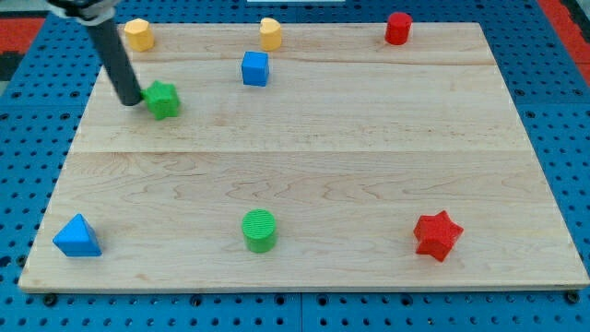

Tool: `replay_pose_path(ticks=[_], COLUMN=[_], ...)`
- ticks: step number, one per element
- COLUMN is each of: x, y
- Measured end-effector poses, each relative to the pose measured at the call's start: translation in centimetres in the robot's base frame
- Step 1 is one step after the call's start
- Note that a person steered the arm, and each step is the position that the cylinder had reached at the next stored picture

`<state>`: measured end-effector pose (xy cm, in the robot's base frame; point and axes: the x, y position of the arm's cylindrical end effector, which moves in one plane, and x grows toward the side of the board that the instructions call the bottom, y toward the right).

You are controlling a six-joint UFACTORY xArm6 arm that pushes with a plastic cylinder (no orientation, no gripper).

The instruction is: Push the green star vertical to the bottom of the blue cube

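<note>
The green star (164, 99) lies near the board's upper left. The blue cube (255, 68) sits to its right and a little higher, near the view's top. My tip (132, 100) rests on the board right at the green star's left side, touching or nearly touching it. The dark rod slants up to the view's top left.
A yellow block (138, 34) and another yellow block (270, 33) sit at the top edge, with a red cylinder (397, 28) at the top right. A blue triangle (76, 237), a green cylinder (260, 230) and a red star (436, 235) lie along the bottom.
</note>
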<state>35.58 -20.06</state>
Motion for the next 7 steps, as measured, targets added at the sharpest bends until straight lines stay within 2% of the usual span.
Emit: replay_pose_path(ticks=[1, 2, 4, 5, 6, 7], x=[0.0, 0.0, 0.0, 1.3, 4.8, 12.9], y=[5.7, 8.9, 10.9, 9.8, 5.0, 4.9])
